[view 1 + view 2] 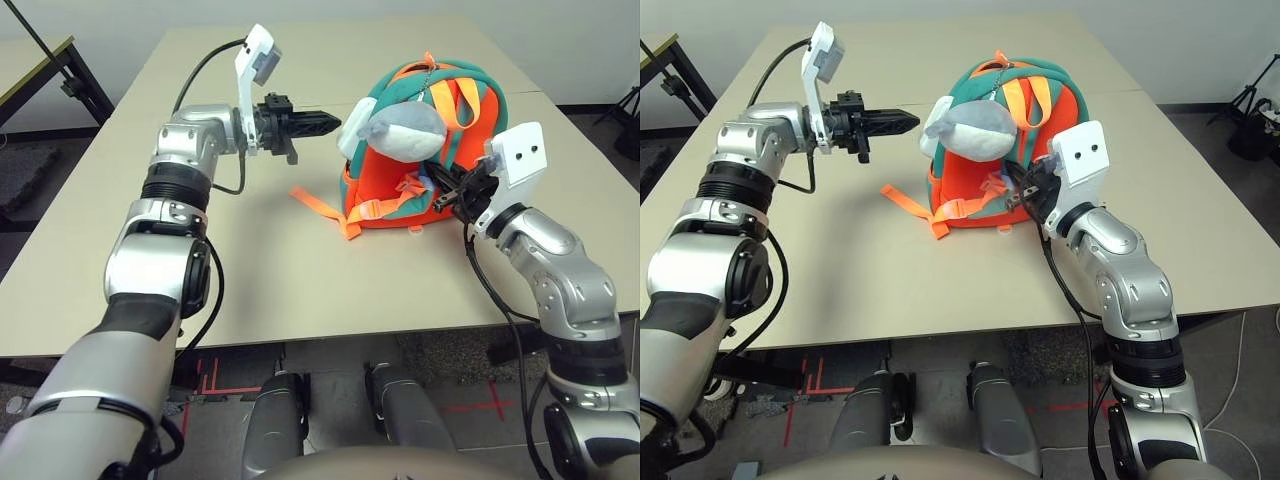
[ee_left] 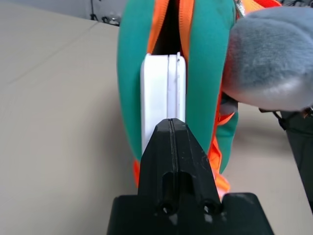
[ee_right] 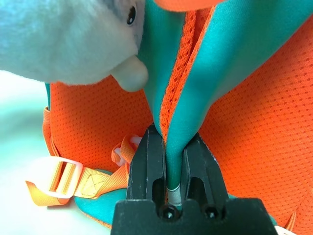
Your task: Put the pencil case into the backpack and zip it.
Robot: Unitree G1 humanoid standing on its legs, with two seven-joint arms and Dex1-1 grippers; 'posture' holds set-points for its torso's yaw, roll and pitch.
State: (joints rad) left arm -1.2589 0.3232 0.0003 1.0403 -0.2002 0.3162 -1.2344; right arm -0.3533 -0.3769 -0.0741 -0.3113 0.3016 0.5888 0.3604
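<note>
The backpack stands on the worktop, the pencil case poking from its opening. The left pincer, pressed together, seems just short of the case; the right pincer clamps the backpack's teal shoulder strap.

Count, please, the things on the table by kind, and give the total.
Orange child's backpack with teal trim: 1
Flat white pencil case with rounded corners, standing in the backpack's open zipper gap: 1
Grey plush charm hanging on the backpack: 1
Total: 3
</note>
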